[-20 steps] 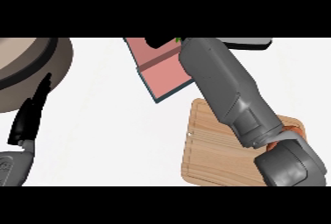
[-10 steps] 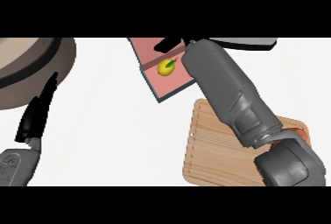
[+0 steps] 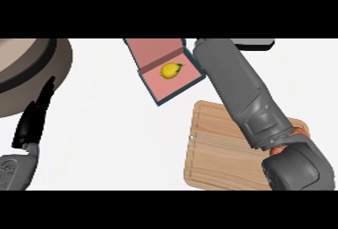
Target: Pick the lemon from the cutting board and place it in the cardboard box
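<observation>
The small yellow lemon (image 3: pixel 171 70) is now lying uncovered on the pink floor of the open cardboard box with dark teal edges (image 3: pixel 153 91), beyond the pale wooden cutting board (image 3: pixel 218 152); half a second ago black fingers were still hovering over it. Release looks done, so the placing seems complete. The right grey forearm is stretching from the board past the box, its robot hand hidden, state unknowable. The left robot hand (image 3: pixel 36 117) is resting spread, far left of the box.

A white counter top (image 3: pixel 112 147) fills the view, evenly lit; a large round tan vessel with a dark band (image 3: pixel 30 74) sits at its upper left corner.
</observation>
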Controlling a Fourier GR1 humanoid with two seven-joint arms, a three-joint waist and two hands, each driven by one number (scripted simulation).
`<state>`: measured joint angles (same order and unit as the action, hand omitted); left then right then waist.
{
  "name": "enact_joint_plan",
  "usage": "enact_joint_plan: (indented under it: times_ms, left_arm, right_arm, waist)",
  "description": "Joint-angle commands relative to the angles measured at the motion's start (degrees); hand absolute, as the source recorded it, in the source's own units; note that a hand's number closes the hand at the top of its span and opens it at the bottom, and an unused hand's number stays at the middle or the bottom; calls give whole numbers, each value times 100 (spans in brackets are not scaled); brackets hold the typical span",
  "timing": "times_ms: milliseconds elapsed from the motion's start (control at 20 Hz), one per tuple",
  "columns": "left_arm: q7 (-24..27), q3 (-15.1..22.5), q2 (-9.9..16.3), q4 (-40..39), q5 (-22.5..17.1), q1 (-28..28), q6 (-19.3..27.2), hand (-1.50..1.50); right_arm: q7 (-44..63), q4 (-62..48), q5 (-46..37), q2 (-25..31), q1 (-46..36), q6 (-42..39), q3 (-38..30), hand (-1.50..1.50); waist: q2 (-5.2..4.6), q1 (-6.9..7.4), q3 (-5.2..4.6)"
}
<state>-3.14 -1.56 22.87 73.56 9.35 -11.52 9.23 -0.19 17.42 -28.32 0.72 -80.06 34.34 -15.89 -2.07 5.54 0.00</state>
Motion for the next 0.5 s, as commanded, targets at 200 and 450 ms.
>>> enact_joint_plan:
  times_ms: [200, 450]
  left_arm:
    - [-230, -257, 200, 30, -59, 89, -83, 0]
    - [45, -423, 258, 236, -165, 614, -153, 0]
  right_arm:
    - [-923, 164, 726, 488, 314, -525, -658, -150]
    - [-1092, 253, 867, 1227, 827, -1136, -750, -150]
  waist:
    - [118, -316, 3]
    - [182, -423, 4]
